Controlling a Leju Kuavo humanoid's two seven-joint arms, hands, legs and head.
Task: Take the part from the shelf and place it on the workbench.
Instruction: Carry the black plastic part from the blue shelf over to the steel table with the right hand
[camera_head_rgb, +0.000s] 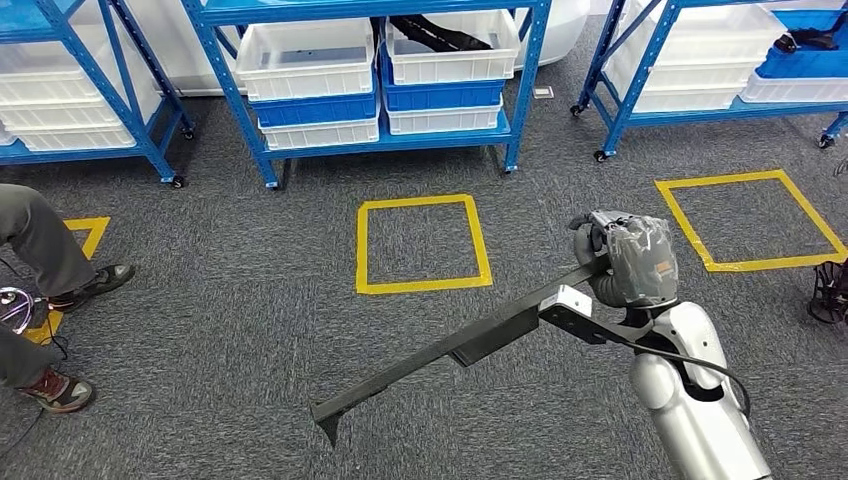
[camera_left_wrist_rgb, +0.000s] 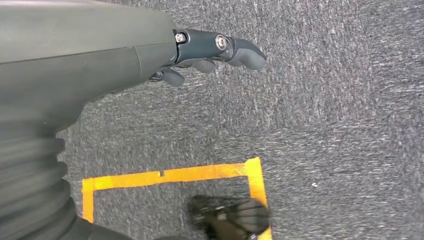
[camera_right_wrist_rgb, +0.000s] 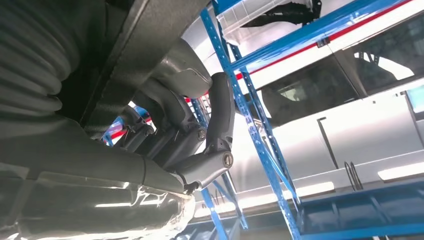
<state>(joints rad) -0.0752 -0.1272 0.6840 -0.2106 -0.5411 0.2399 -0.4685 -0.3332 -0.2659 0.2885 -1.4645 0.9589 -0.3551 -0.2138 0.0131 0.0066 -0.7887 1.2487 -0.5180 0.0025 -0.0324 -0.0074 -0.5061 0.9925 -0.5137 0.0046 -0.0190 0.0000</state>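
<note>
Grey carpet marked with yellow tape squares (camera_head_rgb: 424, 245) fronts blue shelving (camera_head_rgb: 370, 140), where the robot's right hand (camera_head_rgb: 628, 262) clamps one end of a long black part (camera_head_rgb: 440, 360), lifted clear for carrying. Its left hand (camera_left_wrist_rgb: 200, 57) hangs with fingers loosely apart, holding nothing.

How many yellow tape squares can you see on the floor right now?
3 in the head view: a whole middle square before the centre shelf, a right square beyond the right hand, and a left square partly hidden by a person's leg.
</note>
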